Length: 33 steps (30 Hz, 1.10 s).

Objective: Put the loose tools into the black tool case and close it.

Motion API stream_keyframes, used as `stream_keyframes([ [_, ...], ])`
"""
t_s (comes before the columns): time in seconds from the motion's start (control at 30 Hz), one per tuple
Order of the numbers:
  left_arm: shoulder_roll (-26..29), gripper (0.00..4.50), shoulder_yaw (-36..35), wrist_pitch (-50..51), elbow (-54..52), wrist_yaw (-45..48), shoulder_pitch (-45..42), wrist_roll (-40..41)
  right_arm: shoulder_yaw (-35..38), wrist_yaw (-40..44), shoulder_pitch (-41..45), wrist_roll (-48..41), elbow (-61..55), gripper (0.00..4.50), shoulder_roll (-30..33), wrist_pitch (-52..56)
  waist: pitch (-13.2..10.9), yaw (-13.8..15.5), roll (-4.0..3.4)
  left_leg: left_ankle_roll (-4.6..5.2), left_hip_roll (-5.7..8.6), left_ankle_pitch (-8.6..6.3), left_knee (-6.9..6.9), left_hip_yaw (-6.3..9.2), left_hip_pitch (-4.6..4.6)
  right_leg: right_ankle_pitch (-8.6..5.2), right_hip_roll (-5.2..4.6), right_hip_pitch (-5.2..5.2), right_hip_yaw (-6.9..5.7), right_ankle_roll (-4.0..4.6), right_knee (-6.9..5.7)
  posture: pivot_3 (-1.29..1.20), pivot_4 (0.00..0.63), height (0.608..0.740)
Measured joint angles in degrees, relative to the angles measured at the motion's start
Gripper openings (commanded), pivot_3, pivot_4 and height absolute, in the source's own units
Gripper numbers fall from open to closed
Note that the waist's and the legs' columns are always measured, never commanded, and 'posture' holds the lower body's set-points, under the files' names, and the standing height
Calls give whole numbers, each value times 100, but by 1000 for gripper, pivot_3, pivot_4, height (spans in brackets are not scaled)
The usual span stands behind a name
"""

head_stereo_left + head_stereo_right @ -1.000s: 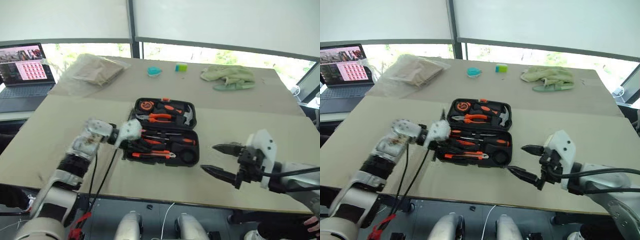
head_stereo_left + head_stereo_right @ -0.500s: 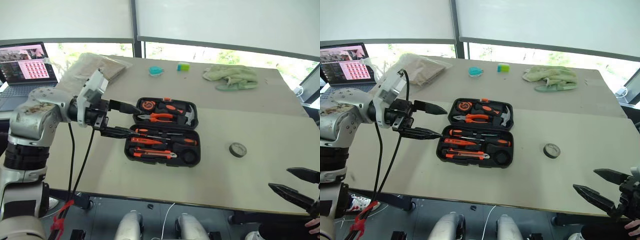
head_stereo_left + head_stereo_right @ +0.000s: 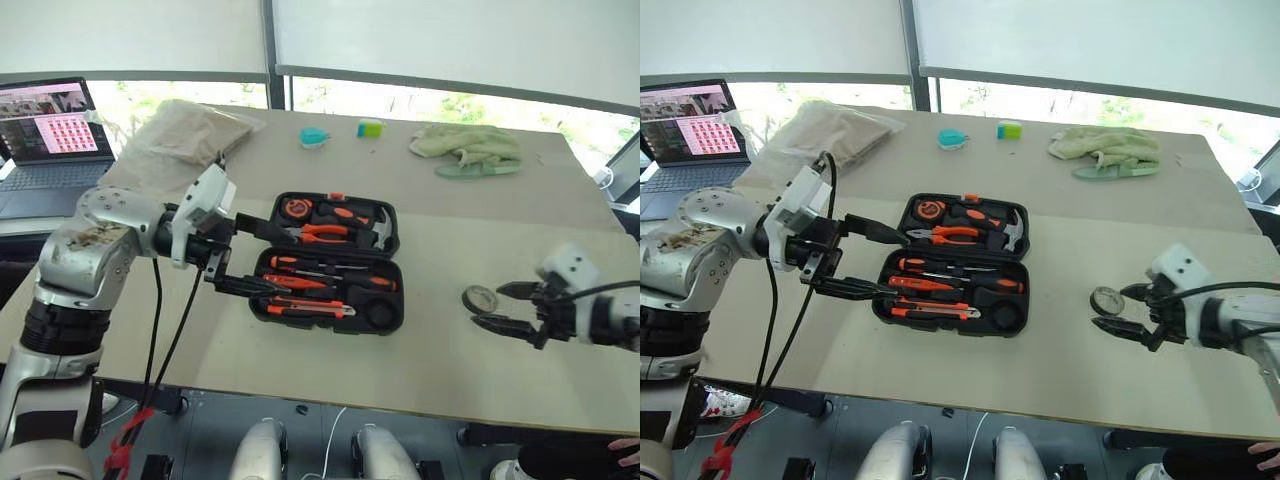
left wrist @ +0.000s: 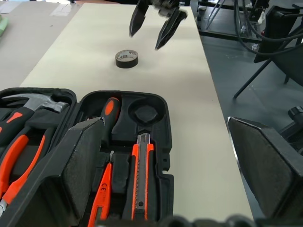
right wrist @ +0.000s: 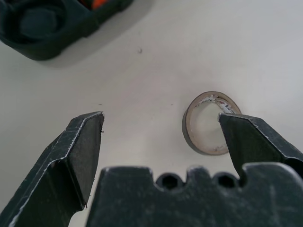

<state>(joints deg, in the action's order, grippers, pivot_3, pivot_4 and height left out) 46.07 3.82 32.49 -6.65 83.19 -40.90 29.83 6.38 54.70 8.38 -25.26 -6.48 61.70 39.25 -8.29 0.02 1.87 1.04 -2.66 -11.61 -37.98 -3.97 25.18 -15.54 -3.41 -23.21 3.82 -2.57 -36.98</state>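
while the black tool case point(image 3: 328, 262) lies open flat on the smooth beige table point(image 3: 430, 350), its hard plastic halves show moulded slots, lid half on the far side with pliers point(image 3: 322, 234) and a steel-headed hammer point(image 3: 375, 229), near half with the screwdrivers point(image 3: 300, 282) and the utility knife point(image 3: 308, 307). the case's long side runs left to right across the table, and the tools inside lie the same way, handles mostly orange and black. in the left wrist view the knife point(image 4: 141, 175) is a long slim bar with orange edges, next to an empty round pocket. the tape roll point(image 3: 479, 298) is a small flat grey ring, lying on its side on the table well to the right of the case. the right gripper point(image 3: 493, 308) sits just beside the roll, fingers spread wide and empty. the left gripper point(image 3: 252, 257) hangs at the case's left end, also spread wide, holding nothing. crumpled green cloth point(image 3: 468, 149) sits at the far edge.
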Motion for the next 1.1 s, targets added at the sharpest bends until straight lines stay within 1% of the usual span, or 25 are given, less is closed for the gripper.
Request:
stream_keyframes([
  [0.03, -56, 4461, 14, -36, -1, -58, -25, -51, -189, -7, 166, 125, 144, 4500, -65, -3, 0, 2, 0, 0, 1, 0, 0, -6, 0, 0, 0, 0, 0, 0, 0, 0, 150, 740],
  [0.07, -77, 4500, 25, -76, -1, -108, -31, -67, -358, -3, 273, 213, 240, 4091, -104, -5, -1, 9, -1, 0, 1, 0, 0, -7, 2, 0, 0, -3, 0, 0, -2, 0, 150, 740],
  [0.1, -76, 4500, 30, -122, 0, -134, -31, -77, -529, 8, 384, 283, 380, 3871, -167, -5, -1, 12, -1, 0, -1, 0, 0, -6, 2, 0, 1, -2, -1, 0, -3, 0, 150, 740],
  [0.2, -79, 4500, 42, -161, -5, -177, -38, -95, -814, -25, 711, 583, 911, 2843, -426, -30, -2, 6, -1, 0, -1, 0, -1, -10, 1, 0, 1, -2, -1, 0, -6, 0, 150, 740],
  [0.37, -117, 4500, 83, -231, 22, -256, -42, -155, -910, -14, 1024, 875, 1421, 1100, -669, -359, -1, -7, -1, 0, -1, 0, -2, -11, -1, 0, 2, 0, -2, 0, -8, 0, 150, 740],
  [0.4, -129, 4500, 99, -247, 40, -258, -42, -163, -903, -12, 1030, 895, 1471, 955, -693, -426, -1, -10, -1, 0, -2, 0, -2, -11, -1, 0, 3, 0, -2, 0, -9, 0, 150, 740],
  [0.43, -142, 4500, 119, -266, 69, -260, -42, -179, -892, -12, 1031, 927, 1498, 455, -710, -498, -1, -12, -1, 0, -2, 0, -2, -11, -1, 0, 3, 0, -2, 0, -9, 0, 150, 740],
  [0.47, -145, 4500, 143, -274, 88, -261, -42, -196, -885, -10, 1028, 942, 1503, 167, -725, -549, -1, -14, -1, 0, -2, 0, -2, -11, -1, 0, 3, 0, -2, 0, -10, 0, 150, 740],
  [0.5, -152, 4500, 166, -287, 92, -262, -42, -201, -872, -2, 1015, 947, 1503, 79, -733, -599, -1, -15, -1, 0, -2, 0, -2, -11, -1, 0, 3, 0, -3, 0, -10, 0, 150, 740],
  [0.6, -170, 4500, 176, -370, 94, -263, -42, -201, -781, 33, 930, 929, 1484, 79, -750, -646, -1, -15, -1, 0, -2, 0, -2, -11, -1, 0, 3, 0, -2, 0, -11, 0, 150, 740],
  [0.67, -143, 4500, 179, -390, 92, -246, -19, -210, -686, 86, 897, 781, 1217, 79, -849, -572, -1, -26, -1, -1, -4, 1, -2, -11, -1, 0, 4, -2, -2, 0, -13, 0, 150, 740],
  [0.73, -72, 4500, 216, -456, 72, -159, 92, -278, -616, 259, 971, 205, 219, 79, -1091, -223, -5, -97, -8, -1, -11, 1, -2, 2, -2, 1, 11, -5, 1, 2, -20, 0, 150, 740],
  [0.77, -69, 4500, 245, -502, 67, -132, 132, -286, -665, 295, 1065, 75, -183, 79, -1150, -133, -6, -108, -10, -1, -13, 1, -2, 13, -3, 1, 14, -6, 1, 2, -21, 0, 150, 740],
  [0.83, -52, 4500, 307, -624, 41, -91, 231, -324, -868, 321, 1311, -35, -896, 79, -1163, 16, -7, -95, -11, -1, -13, 1, -2, 21, -3, 1, 14, -5, -3, 2, -21, 0, 150, 740],
  [0.9, -22, 4500, 326, -670, 32, -74, 328, -369, -1228, 247, 1516, 57, -1309, 79, -1214, 128, -8, -68, -5, -1, -11, 1, -3, 14, -2, 1, 10, -3, -6, 2, -19, 0, 150, 740],
  [1.03, 26, 4500, 339, -754, 21, -71, 350, -405, -2132, 201, 1609, 490, -1502, 79, -1309, 188, -10, 27, -1, -2, -3, 1, -13, -7, 1, 1, -1, -3, -11, 1, -18, 0, 150, 740],
  [1.1, 36, 4500, 339, -762, 8, -74, 350, -406, -2433, 240, 1608, 717, -1501, 79, -1286, 182, -10, 53, -1, -2, -3, 1, -17, -9, 5, 1, -2, -4, -10, 1, -18, 0, 150, 740],
])
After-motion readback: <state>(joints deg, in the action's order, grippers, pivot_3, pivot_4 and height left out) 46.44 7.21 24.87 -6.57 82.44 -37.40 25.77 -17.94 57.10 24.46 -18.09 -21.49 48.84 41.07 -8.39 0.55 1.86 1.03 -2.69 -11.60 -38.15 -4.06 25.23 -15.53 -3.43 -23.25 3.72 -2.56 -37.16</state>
